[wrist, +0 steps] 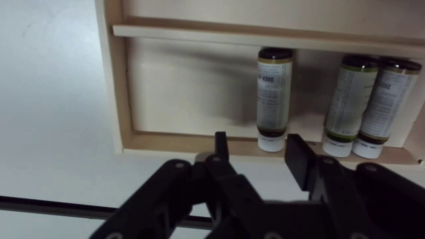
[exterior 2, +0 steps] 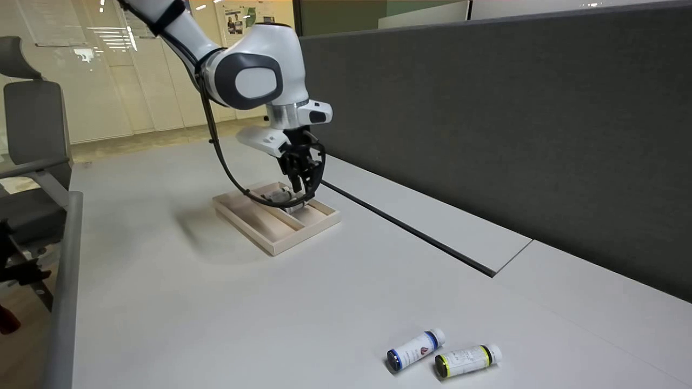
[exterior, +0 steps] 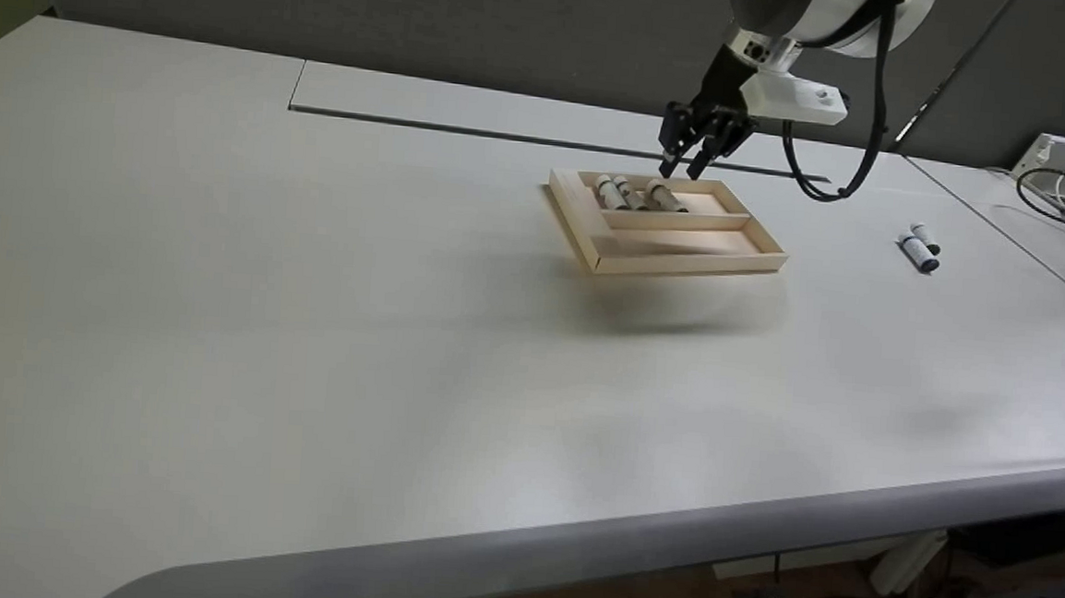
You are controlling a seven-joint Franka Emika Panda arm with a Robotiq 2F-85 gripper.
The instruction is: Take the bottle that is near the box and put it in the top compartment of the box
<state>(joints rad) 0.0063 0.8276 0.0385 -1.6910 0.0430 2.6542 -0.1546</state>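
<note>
- The table [exterior: 309,322] spreads beneath the hand [exterior: 680,167]; it looks smooth, so anything I knock may roll.
- The arm [exterior 2: 294,65] rises above the hand, its cable [exterior: 881,89] drooping alongside; a hasty swing could snag it.
- The box [exterior: 692,264] sits under and just ahead of the hand, with nothing visible pinning it; pressing on its nearest wall [wrist: 179,142] would shove it.
- The top compartment [wrist: 186,99], as I judge it, is the section closest to the hand; coming down crooked, I could strike the divider [wrist: 232,37] beyond.
- The hand has its fingers [wrist: 221,146] parted and grips nothing; lowered off-centre, it could land a fingertip where it should straddle.
- The lone bottle [wrist: 275,93], which I take for the task's own and already in place, lies in that section just beyond the fingertips; a sideways brush would roll it into the middle bottle [wrist: 350,103].
- The blue-ringed bottle [exterior 2: 416,350] and yellow-ringed bottle [exterior 2: 468,361] lie well away from the hand; mistaking either for the target would send me astray.
- The lone bottle's white cap [wrist: 271,143] shows between the fingertips; closing now might pinch it and flick the bottle out.
</note>
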